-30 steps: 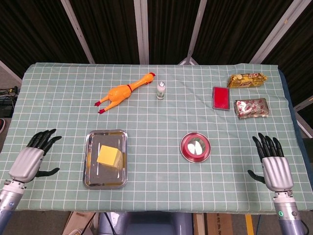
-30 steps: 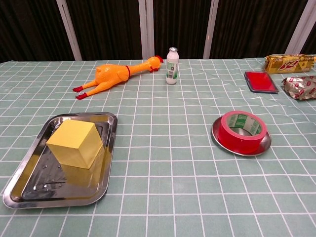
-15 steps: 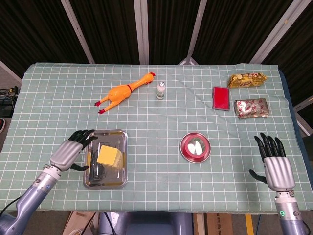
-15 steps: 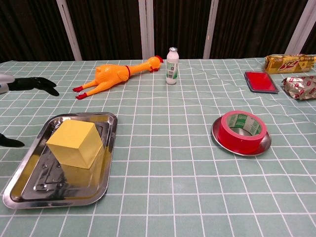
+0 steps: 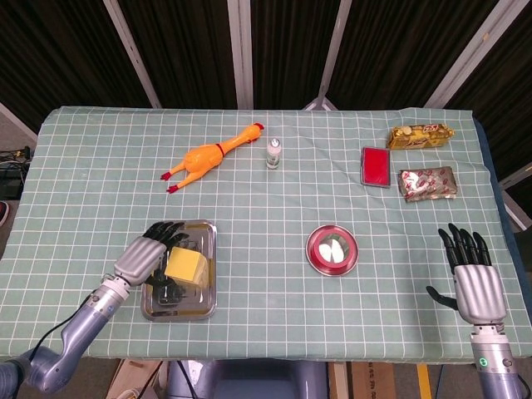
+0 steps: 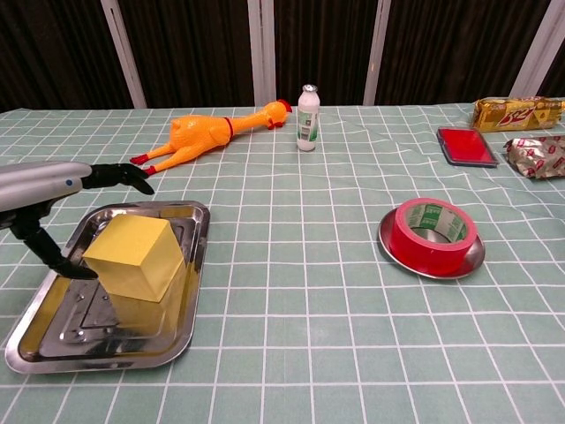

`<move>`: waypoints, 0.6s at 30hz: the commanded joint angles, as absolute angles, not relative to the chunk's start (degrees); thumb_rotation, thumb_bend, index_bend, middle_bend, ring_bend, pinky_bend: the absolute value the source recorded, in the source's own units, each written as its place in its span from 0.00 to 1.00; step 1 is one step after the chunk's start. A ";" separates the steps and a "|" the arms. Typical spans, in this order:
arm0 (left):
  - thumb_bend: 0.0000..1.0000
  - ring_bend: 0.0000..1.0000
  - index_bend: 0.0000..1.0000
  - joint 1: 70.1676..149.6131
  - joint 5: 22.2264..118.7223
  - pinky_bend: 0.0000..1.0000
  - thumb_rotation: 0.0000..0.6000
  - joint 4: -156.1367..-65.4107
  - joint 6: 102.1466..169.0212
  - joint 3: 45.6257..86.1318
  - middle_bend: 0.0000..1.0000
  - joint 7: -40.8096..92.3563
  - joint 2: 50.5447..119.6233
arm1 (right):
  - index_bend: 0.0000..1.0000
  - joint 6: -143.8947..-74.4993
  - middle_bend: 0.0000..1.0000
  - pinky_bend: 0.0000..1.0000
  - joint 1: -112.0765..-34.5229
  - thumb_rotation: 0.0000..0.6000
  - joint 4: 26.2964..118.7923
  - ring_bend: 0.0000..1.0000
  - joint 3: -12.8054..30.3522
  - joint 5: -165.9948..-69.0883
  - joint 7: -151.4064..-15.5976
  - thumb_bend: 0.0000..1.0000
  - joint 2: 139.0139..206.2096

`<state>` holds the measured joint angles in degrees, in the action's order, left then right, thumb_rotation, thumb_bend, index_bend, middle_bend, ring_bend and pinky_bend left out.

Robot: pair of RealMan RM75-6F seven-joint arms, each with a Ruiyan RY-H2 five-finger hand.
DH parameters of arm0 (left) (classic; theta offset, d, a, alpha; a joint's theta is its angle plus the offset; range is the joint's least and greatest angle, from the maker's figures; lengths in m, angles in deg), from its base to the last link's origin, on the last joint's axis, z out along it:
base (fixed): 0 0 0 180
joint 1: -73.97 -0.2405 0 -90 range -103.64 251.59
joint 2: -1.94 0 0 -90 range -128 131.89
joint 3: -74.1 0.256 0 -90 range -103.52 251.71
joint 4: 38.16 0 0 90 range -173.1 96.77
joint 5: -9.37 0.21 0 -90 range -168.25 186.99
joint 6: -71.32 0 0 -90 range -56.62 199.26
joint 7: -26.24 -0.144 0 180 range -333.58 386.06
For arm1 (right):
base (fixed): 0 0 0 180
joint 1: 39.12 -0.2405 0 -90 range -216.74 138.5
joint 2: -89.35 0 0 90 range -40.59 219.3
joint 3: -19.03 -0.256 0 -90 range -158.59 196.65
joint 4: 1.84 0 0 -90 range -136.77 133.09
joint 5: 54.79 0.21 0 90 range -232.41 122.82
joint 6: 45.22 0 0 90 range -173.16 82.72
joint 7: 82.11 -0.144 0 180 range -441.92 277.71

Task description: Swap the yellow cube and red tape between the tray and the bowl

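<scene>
Yellow cube (image 5: 186, 266) sits in the steel tray (image 5: 202, 304) at lower left of the head view, with the left robot hand (image 5: 148, 256) just beside its left face, fingers spread and holding nothing. Red tape (image 5: 332, 248) lies in the bowl (image 6: 395, 248) at lower centre. Right robot hand (image 5: 475, 280) hovers spread wide at lower right, well apart from both

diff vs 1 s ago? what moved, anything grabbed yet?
The left hand swept in from the table's left edge to the shiny metal tray and now sits beside the yellow cube, fingers spread, nothing gripped. The right hand stayed nearly in place, open. Cube, red tape roll and steel bowl unchanged.
</scene>
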<state>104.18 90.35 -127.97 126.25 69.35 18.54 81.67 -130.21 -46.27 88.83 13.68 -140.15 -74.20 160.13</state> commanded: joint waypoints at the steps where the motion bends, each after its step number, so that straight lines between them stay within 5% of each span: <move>1: 0.08 0.00 0.15 105.11 92.06 0.03 1.00 -126.20 126.27 69.97 0.01 20.36 82.96 | 0.00 -130.24 0.00 0.00 -46.26 1.00 88.83 0.00 13.65 -140.11 -74.29 0.03 160.12; 4: 0.17 0.03 0.18 105.69 93.30 0.14 1.00 -124.65 126.33 70.60 0.06 21.56 83.83 | 0.00 -130.11 0.00 0.00 -46.25 1.00 88.93 0.00 13.61 -139.91 -74.52 0.03 160.07; 11: 0.42 0.28 0.27 106.18 94.38 0.34 1.00 -122.93 126.62 71.63 0.28 23.49 83.81 | 0.00 -130.22 0.00 0.00 -46.20 1.00 89.06 0.00 13.63 -140.08 -75.30 0.03 159.94; 18: 0.50 0.30 0.29 106.51 95.54 0.36 1.00 -122.95 129.30 70.61 0.33 26.35 84.20 | 0.00 -130.23 0.00 0.00 -46.19 1.00 88.97 0.00 13.58 -140.00 -75.48 0.03 159.99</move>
